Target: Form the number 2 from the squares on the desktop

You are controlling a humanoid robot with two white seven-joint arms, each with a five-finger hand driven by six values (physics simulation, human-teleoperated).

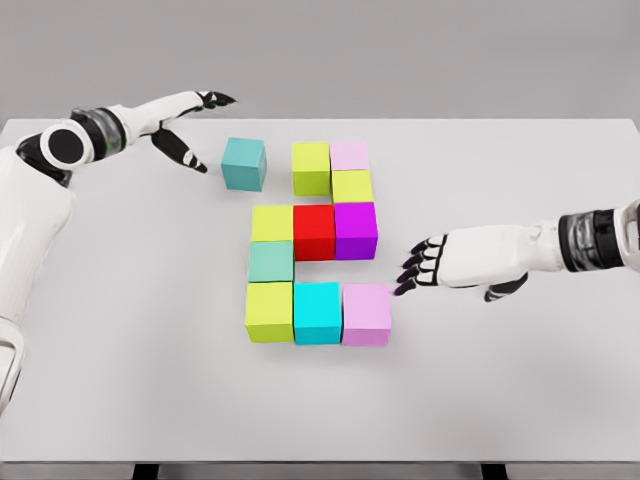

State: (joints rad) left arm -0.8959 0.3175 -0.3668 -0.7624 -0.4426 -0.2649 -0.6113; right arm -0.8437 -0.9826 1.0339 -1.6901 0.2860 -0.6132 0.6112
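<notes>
Coloured cubes lie in a block pattern on the white table [520, 390]. The top row has a yellow-green cube [311, 167] and a pale pink cube [349, 155], with a yellow cube [352, 186] under the pink one. The middle row runs yellow [271, 223], red [313, 231], purple [355, 229]. A teal-green cube [271, 261] sits below, then yellow-green [269, 311], cyan [317, 312] and pink [366, 313]. A teal cube [244, 164] stands apart, left of the top row. My left hand [195, 130] is open just left of it, not touching. My right hand [420, 268] is open, right of the pink cube.
The table's far edge runs behind the cubes and its front edge is near the bottom of the view. Bare tabletop lies to the left, right and front of the cube pattern.
</notes>
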